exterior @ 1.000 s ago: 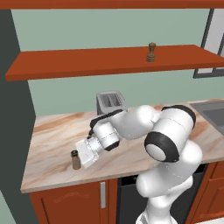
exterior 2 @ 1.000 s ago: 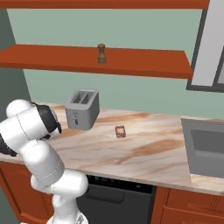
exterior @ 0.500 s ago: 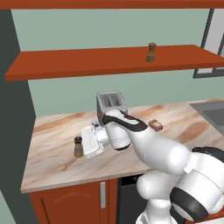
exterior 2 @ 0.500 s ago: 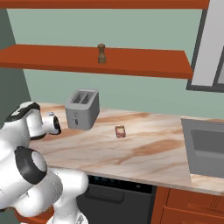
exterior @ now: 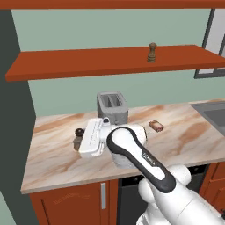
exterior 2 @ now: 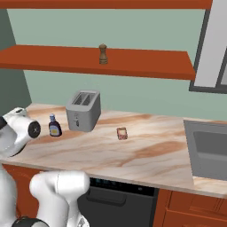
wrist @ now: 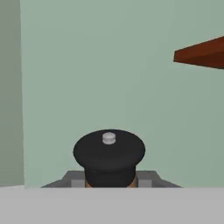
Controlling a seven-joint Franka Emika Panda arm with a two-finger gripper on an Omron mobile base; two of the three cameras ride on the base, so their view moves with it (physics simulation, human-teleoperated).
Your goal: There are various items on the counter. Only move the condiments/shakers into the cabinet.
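Already one condiment is sitting in place: the brown mill (exterior: 152, 52) is standing upright on the cabinet (exterior: 88, 62), the open red-brown shelf on the wall. Two are remaining. At the left end of the counter (exterior: 61, 162), I am holding the gripper (wrist: 109, 183) closed around the light-wood shaker (wrist: 109, 154); its black top with a small silver knob is rising between the finger tips in the hand view, and in the left base view the shaker appears upright just left of the white hand. I cannot tell whether it is lifted off the stone. Right of it, the dark sauce bottle (exterior 2: 55, 126) is waiting untouched, just beside the grey toaster (exterior 2: 83, 110). Further right, the small orange-brown block (exterior 2: 122, 133) is lying well apart near the middle, and the sink (exterior 2: 208, 148) is occupying the right end. I judge the shelf's near edge above to be the main obstacle for the lift, while the toaster is crowding the bottle's right side.
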